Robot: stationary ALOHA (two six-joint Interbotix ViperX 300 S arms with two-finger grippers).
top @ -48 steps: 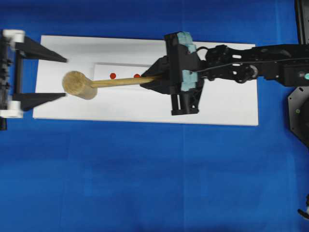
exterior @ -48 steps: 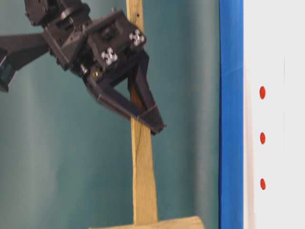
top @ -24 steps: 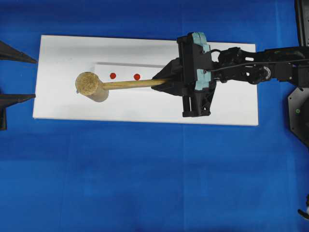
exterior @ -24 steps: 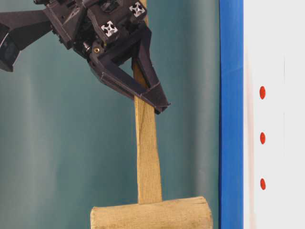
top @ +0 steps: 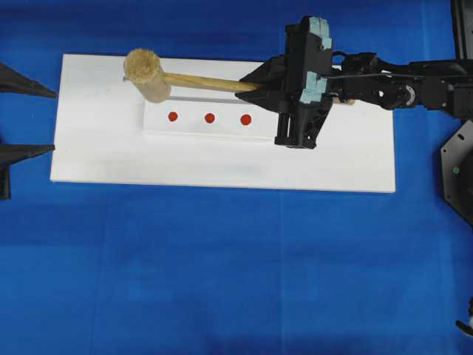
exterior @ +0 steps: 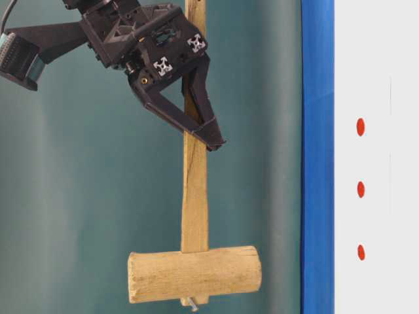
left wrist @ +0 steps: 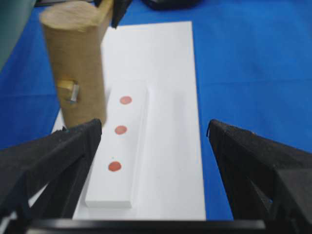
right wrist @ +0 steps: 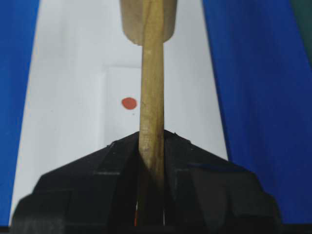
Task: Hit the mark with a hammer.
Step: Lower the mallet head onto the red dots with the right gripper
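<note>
1. A white board (top: 222,159) lies flat on a blue table cover (top: 222,274), with its long side running left to right in the overhead view. Blue shows past all four of its edges, most widely on the near side.
2. A thinner white strip (top: 211,118) sits on the board, closer to the far long edge. It carries three red marks (top: 209,117) in a row.
3. The right gripper (top: 247,85) reaches in from the right side, and its jaws are clamped tight on the handle of the hammer (top: 192,80).
4. The hammer is held in the air. The table-level view shows clear space between its cylindrical head and the board.
5. From overhead, the handle runs almost parallel to the strip, and the head (top: 145,72) sits over the board's far edge, beyond the strip's left end. None of the three marks is covered.
6. The left gripper (top: 22,118) is at the far left edge of the overhead view, with only its two dark fingertips (top: 29,83) showing. They stand wide apart and hold nothing.
7. The left fingertips lie just off the board's short left end, well apart from the hammer head.
</note>
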